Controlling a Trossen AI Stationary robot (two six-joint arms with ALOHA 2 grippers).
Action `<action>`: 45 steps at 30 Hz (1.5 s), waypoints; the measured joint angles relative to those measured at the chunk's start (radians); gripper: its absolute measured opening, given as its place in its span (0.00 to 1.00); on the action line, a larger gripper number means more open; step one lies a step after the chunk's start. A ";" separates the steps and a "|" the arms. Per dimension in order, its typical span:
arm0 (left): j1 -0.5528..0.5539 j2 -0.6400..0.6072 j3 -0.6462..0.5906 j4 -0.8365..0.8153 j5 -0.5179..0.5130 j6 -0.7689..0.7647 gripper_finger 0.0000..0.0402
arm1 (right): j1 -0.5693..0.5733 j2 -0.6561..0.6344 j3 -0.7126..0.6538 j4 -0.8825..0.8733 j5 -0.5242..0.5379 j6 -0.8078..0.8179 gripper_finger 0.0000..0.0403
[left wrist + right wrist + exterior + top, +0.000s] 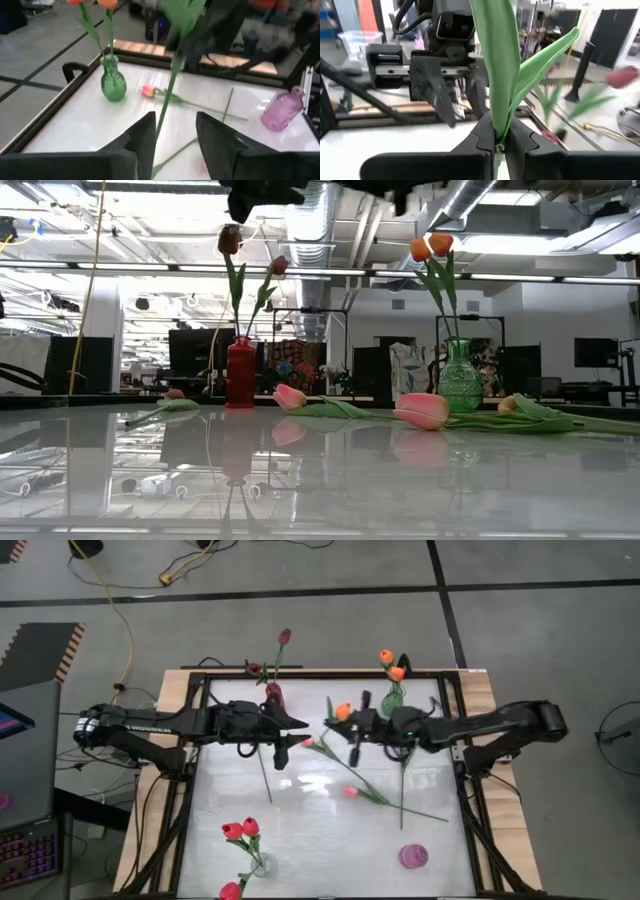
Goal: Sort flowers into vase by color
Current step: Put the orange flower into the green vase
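My right gripper hovers over the middle of the table, shut on an orange tulip. My left gripper faces it, open. In the left wrist view the tulip's green stem runs between the left gripper's fingers. A red vase holds maroon tulips, and a green vase holds orange ones. Red tulips stand in a clear vase. The purple vase has no flowers. Pink tulips lie flat on the table. My right gripper pinches the orange tulip between its two fingers by the stem and the base of its long leaves. The fingers lie level, pointing toward the table's left. The flower is lifted clear of the table. My left gripper: whether a finger touches the stem, I cannot tell.
The raised black frame rims the white table. Loose pink tulips and long stems lie across the middle and right. The green vase and red vase stand near the far edge, just behind both grippers.
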 joint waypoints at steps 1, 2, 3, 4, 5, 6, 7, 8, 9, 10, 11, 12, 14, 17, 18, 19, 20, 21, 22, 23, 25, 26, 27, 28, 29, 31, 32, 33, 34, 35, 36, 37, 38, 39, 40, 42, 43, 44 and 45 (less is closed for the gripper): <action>0.000 0.000 0.000 -0.013 0.000 0.000 0.33 | 0.000 -0.036 0.000 -0.063 0.004 0.000 0.12; 0.000 0.000 0.000 -0.027 0.000 0.000 0.35 | 0.000 -0.073 0.000 -0.118 0.010 0.002 0.12; 0.000 0.000 0.000 -0.039 0.000 0.000 0.35 | 0.000 -0.113 0.000 -0.179 0.025 0.003 0.11; 0.000 0.000 0.000 -0.049 -0.001 0.000 0.36 | 0.000 -0.152 0.000 -0.229 0.049 0.003 0.11; 0.000 0.000 0.000 -0.056 -0.001 0.000 0.36 | 0.000 -0.189 0.000 -0.268 0.077 0.006 0.11; 0.000 0.000 0.000 -0.060 -0.001 0.000 0.37 | 0.000 -0.229 0.000 -0.310 0.107 0.013 0.11; 0.000 0.000 0.000 -0.061 -0.001 0.000 0.37 | 0.000 -0.267 0.000 -0.352 0.138 0.017 0.11; 0.000 0.000 0.000 -0.061 -0.001 0.000 0.37 | 0.000 -0.303 0.000 -0.387 0.166 0.019 0.11; 0.000 0.000 0.000 -0.062 -0.001 0.000 0.37 | 0.000 -0.338 0.000 -0.418 0.192 0.019 0.11; 0.000 0.000 0.000 -0.063 -0.001 0.000 0.37 | 0.000 -0.372 0.000 -0.454 0.213 0.020 0.11; 0.000 0.000 0.000 -0.064 -0.001 0.000 0.37 | 0.000 -0.404 0.000 -0.487 0.229 0.022 0.11; 0.000 0.000 0.000 -0.064 -0.001 0.000 0.37 | 0.000 -0.436 0.000 -0.516 0.242 0.024 0.11; 0.000 0.000 0.000 -0.064 -0.001 0.000 0.37 | 0.000 -0.492 0.000 -0.579 0.285 0.037 0.11; 0.000 0.000 0.000 -0.064 -0.002 0.000 0.37 | 0.000 -0.561 0.000 -0.669 0.373 0.038 0.11; 0.000 0.000 0.000 -0.064 -0.002 0.000 0.37 | 0.000 -0.578 0.000 -0.696 0.400 0.038 0.11; 0.000 0.000 0.000 -0.064 -0.002 0.000 0.37 | 0.000 -0.593 0.000 -0.719 0.428 0.038 0.11; 0.000 0.000 0.000 -0.064 -0.002 0.001 0.37 | 0.000 -0.605 0.000 -0.737 0.454 0.038 0.11; 0.000 0.000 0.000 -0.064 -0.002 0.001 0.37 | 0.000 -0.617 0.000 -0.752 0.472 0.037 0.11; 0.000 0.000 0.000 -0.064 -0.002 0.001 0.37 | 0.000 -0.627 0.000 -0.764 0.487 0.035 0.11; 0.000 0.000 0.000 -0.064 -0.002 0.001 0.37 | 0.000 -0.636 0.000 -0.774 0.503 0.032 0.11; 0.000 0.000 0.000 -0.064 -0.002 0.001 0.37 | 0.000 -0.651 -0.001 -0.789 0.542 0.029 0.11; 0.000 0.000 0.000 -0.064 -0.002 0.001 0.37 | -0.001 -0.654 -0.001 -0.794 0.568 0.029 0.11; 0.000 0.000 0.000 -0.064 -0.002 0.001 0.37 | -0.001 -0.656 -0.001 -0.795 0.594 0.022 0.11; 0.000 0.000 0.000 -0.064 -0.002 0.001 0.37 | -0.001 -0.658 -0.001 -0.797 0.619 0.008 0.11; 0.000 0.000 0.000 -0.063 -0.002 0.001 0.37 | -0.002 -0.657 -0.001 -0.799 0.643 -0.004 0.11; 0.000 0.000 0.000 -0.063 -0.002 0.001 0.37 | -0.017 -0.656 -0.001 -0.797 0.663 -0.012 0.11; 0.000 0.000 0.000 -0.063 -0.002 0.001 0.37 | -0.030 -0.653 -0.001 -0.797 0.663 -0.012 0.11; 0.000 0.000 0.000 -0.062 -0.002 0.001 0.37 | -0.046 -0.647 -0.001 -0.796 0.663 -0.013 0.11; 0.000 0.000 0.000 -0.062 -0.002 0.001 0.37 | -0.065 -0.641 -0.001 -0.796 0.663 -0.013 0.11; 0.000 0.000 0.000 -0.062 -0.002 0.001 0.37 | -0.086 -0.635 -0.001 -0.794 0.663 -0.011 0.11; 0.000 0.000 0.000 -0.062 -0.002 0.001 0.37 | -0.111 -0.626 -0.002 -0.789 0.662 -0.005 0.11; 0.000 0.000 0.000 -0.062 -0.002 0.001 0.37 | -0.137 -0.618 -0.007 -0.775 0.658 0.005 0.11; 0.000 0.000 0.000 -0.062 -0.002 0.001 0.37 | -0.162 -0.610 -0.014 -0.756 0.652 0.008 0.11; 0.000 0.000 0.000 -0.062 -0.002 0.001 0.37 | -0.188 -0.605 -0.022 -0.735 0.638 0.008 0.11; 0.000 0.000 0.000 -0.062 -0.002 0.001 0.37 | -0.215 -0.598 -0.025 -0.732 0.620 0.009 0.11; 0.000 0.000 0.000 -0.062 -0.002 0.001 0.37 | -0.261 -0.583 -0.026 -0.724 0.571 0.017 0.11; 0.000 0.000 0.000 -0.062 -0.002 0.001 0.37 | -0.281 -0.576 -0.026 -0.721 0.546 0.031 0.11; 0.000 0.000 0.000 -0.062 -0.002 0.001 0.37 | -0.299 -0.570 -0.026 -0.714 0.518 0.045 0.11; 0.000 0.000 0.000 -0.062 -0.002 0.001 0.37 | -0.315 -0.563 -0.026 -0.699 0.490 0.054 0.11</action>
